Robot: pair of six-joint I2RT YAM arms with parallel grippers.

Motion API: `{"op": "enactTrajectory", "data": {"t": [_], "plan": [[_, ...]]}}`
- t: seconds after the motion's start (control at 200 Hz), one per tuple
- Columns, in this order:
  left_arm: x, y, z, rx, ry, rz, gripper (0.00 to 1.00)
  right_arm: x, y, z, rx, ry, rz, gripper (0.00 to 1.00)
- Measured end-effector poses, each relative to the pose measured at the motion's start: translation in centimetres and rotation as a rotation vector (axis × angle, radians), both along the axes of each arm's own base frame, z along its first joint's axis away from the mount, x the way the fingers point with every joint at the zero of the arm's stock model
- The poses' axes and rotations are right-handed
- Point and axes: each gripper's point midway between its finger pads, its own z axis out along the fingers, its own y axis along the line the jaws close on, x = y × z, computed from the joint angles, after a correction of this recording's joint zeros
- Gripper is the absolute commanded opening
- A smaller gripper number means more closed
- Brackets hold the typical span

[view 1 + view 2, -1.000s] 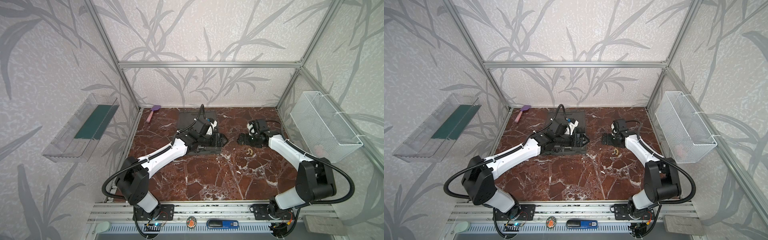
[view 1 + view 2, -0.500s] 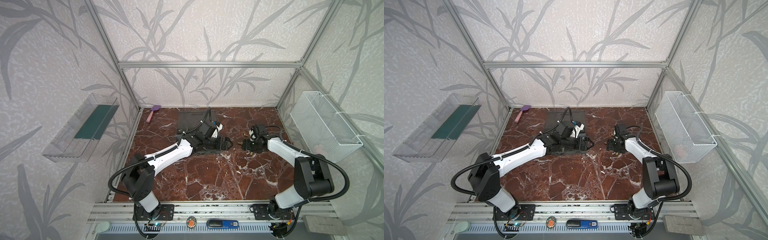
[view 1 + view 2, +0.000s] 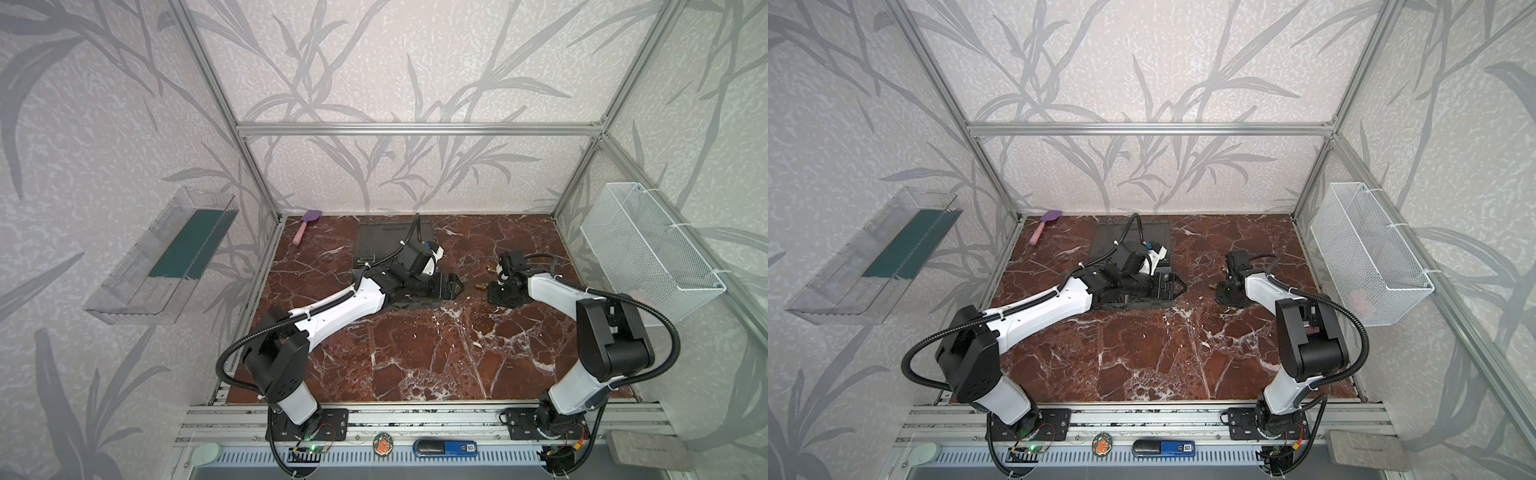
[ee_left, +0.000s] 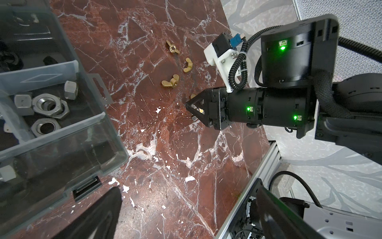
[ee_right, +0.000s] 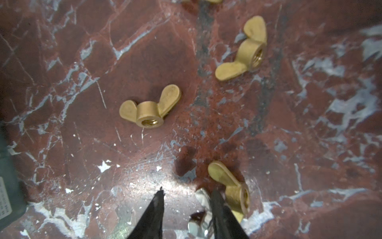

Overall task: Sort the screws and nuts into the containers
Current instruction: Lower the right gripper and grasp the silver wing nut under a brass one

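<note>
Where the table [image 3: 415, 357] is read in a top view as a clock face with twelve at the far wall, the grey case [image 3: 380, 245] is found near twelve. Its lid is laid flat behind it, presumably so the compartments can be reached from above.

Over the case's three-o'clock edge the left gripper [image 3: 451, 286] is held raised, jaws spread wide and empty. It is judged to be parked there, clear of the other arm.

At about two o'clock, apart from the case, the right gripper [image 5: 187, 192] is planted tips-down on the table. Its jaws are seen narrowed but not met, with bare table showing between the tips.

In one compartment, hex nuts [image 4: 47, 105] are noted already sorted. At two o'clock, brass wing nuts [image 4: 170, 81] lie loose, unsorted. One wing nut [image 5: 231, 186] lies just outside a finger [image 5: 222, 215]. A small silver piece [image 5: 201, 197] lies against that finger's inner face, likely the intended pick, though no grip can be confirmed.
</note>
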Motion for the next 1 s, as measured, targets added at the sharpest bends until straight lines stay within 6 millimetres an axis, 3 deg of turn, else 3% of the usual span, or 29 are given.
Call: {"op": "enactTrajectory", "data": {"t": [0.67, 1.0], "plan": [[0.0, 0.0, 0.0, 0.002, 0.002, 0.0, 0.99, -1.5, -0.8, -0.3, -0.037, 0.021, 0.006, 0.27], [0.0, 0.0, 0.1, -0.001, 0.0, 0.0, 0.99, -2.0, -0.9, -0.5, -0.041, 0.031, 0.006, 0.19]]}}
